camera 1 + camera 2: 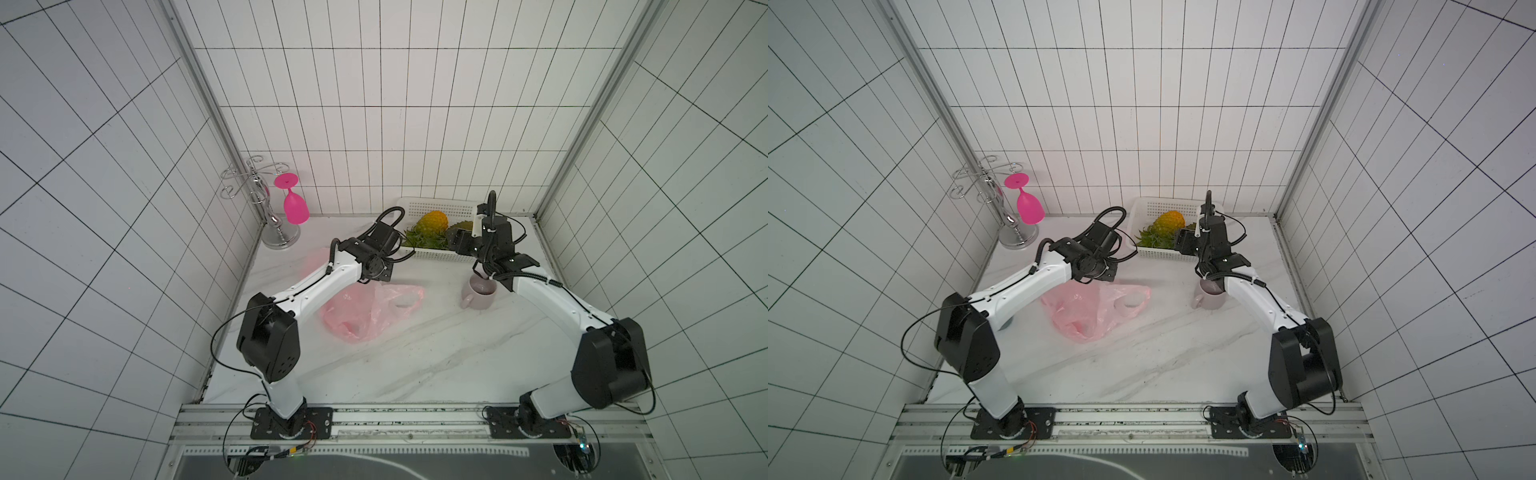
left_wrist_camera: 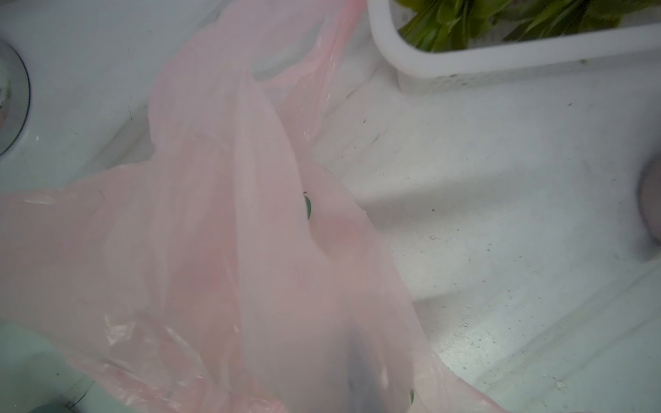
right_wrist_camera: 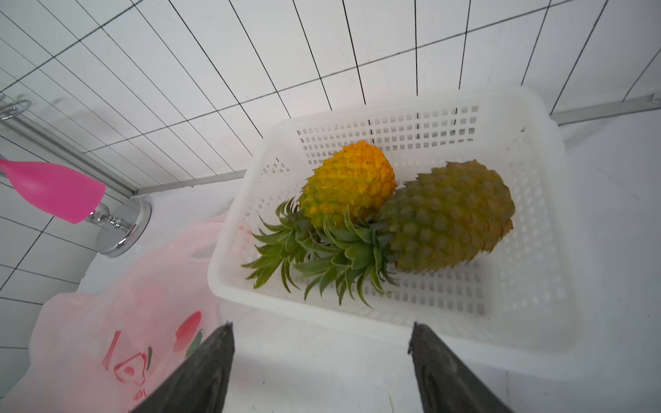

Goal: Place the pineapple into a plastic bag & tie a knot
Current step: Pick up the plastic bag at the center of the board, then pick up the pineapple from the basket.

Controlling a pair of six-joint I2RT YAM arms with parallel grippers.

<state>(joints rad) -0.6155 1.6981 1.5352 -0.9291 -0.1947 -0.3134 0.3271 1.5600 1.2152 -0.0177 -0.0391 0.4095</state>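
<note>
Two pineapples lie side by side in a white perforated basket (image 3: 357, 316) at the back, one yellow-orange pineapple (image 3: 348, 182) and one green-brown pineapple (image 3: 447, 218), their leaves toward me. The pale-pink plastic bag (image 1: 365, 311) lies crumpled on the marble table, left of centre, with red prints (image 3: 187, 330) showing. My left gripper (image 1: 374, 276) hangs over the bag's far edge; bag film (image 2: 214, 232) stretches up and covers its jaws, which are shut on it. My right gripper (image 3: 321, 327) is open in front of the basket, with nothing between its fingers. No knot is in view.
A lilac mug (image 1: 480, 293) stands under my right forearm. At the back left a chrome rack (image 1: 266, 199) holds a pink wine glass (image 1: 295, 203) upside down. Tiled walls close off the back and both sides.
</note>
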